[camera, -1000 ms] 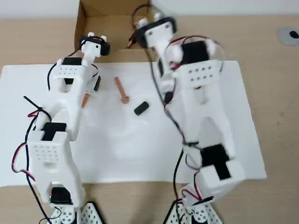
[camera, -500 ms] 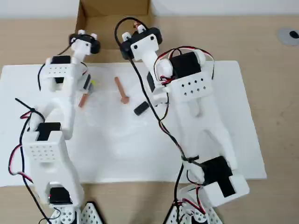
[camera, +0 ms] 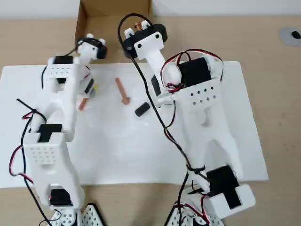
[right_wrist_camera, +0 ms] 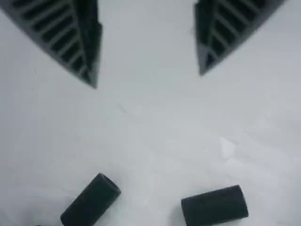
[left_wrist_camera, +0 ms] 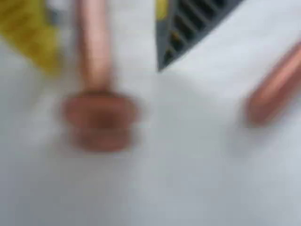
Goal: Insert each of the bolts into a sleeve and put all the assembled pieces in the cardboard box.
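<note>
A white sheet [camera: 117, 150] covers the middle of the wooden worktop [camera: 277, 94]. An open cardboard box [camera: 115, 19] sits at its far edge, and a grey round disc [camera: 289, 35] lies off to the far right.

On the sheet, a black cylindrical sleeve [right_wrist_camera: 91, 200] lies on its side, and a second black sleeve [right_wrist_camera: 214, 205] lies near it, apart from it. A loose copper-coloured bolt [camera: 122, 90] lies between the two arms, just beside one sleeve.

The left arm runs up the sheet's left side and partly covers another copper bolt [left_wrist_camera: 99, 117]. The left tool [left_wrist_camera: 106, 69] is low over it, fingers apart on either side of the shaft, with a gap at the black finger [left_wrist_camera: 188, 28].

The right arm stretches across the sheet, its wrist end by the box's front edge. The right tool [right_wrist_camera: 146, 79] hangs spread wide over bare sheet, near the sleeves.
</note>
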Motion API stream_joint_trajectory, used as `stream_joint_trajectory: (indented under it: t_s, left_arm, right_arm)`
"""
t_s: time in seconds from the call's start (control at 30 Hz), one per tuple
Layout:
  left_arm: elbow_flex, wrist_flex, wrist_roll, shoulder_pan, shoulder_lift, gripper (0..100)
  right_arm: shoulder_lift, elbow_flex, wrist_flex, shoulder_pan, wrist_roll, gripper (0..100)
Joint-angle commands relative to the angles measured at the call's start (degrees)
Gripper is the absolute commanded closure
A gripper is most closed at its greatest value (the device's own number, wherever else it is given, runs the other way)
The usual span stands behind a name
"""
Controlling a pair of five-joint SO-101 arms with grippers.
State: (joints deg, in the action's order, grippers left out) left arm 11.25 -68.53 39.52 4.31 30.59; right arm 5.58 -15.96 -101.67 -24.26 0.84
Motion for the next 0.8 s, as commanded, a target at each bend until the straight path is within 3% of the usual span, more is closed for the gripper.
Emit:
stream_joint_trajectory:
  t_s: [0.0, 0.3, 0.63, 0.77]
  left_arm:
    - [-0.35, -2.90, 0.53, -0.09, 0.66, 99]
    - [3.08, -8.62, -0.70, 1.41, -0.04, 99]
    - [40.88, -31.12, -12.04, -3.08, -0.04, 99]
    - [50.90, -32.09, -18.55, -4.40, -1.10, 99]
  right_arm:
    - [2.86, 0.13, -0.35, -0.22, 0.18, 82.8]
    - [2.51, 0.13, -0.18, -0.31, 0.09, 82.8]
    - [-1.89, 13.49, 8.26, -1.01, 0.44, 82.8]
    - [-5.67, 14.90, 11.78, -1.19, 0.53, 82.8]
